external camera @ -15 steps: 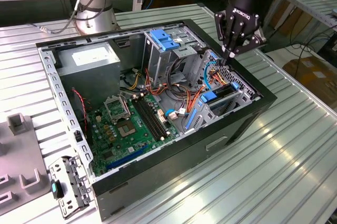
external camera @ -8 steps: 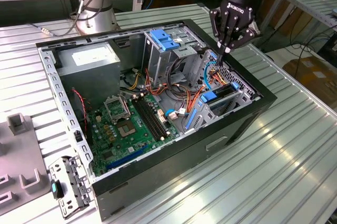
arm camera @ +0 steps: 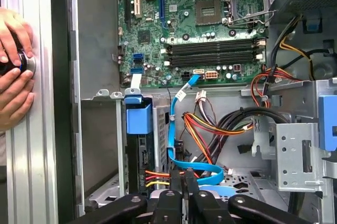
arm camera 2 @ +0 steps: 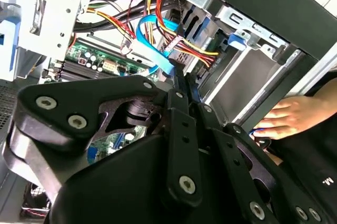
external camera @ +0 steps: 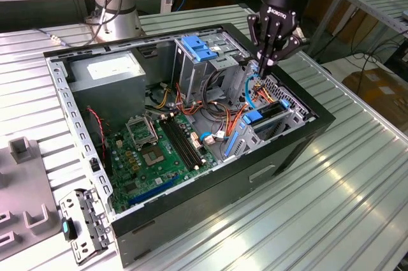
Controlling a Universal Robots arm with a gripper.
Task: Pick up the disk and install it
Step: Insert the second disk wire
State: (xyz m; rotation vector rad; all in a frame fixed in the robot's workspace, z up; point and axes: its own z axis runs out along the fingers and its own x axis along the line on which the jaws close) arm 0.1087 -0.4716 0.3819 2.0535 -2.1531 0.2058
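Disk (arm camera: 143,150) stands edgewise, blue-railed, in its steel bay; black tool (external camera: 264,62) pinched narrow, empty.

Even bright overhead light; sheen on ribbed worktop (external camera: 357,175); case (external camera: 210,201) interior shadowed; end effector (arm camera 2: 181,84) close and soft-focus in second wrist view; first wrist view sharp

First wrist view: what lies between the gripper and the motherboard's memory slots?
A blue flat cable and a bundle of red, yellow and black wires cross that stretch, shown in the first wrist view.
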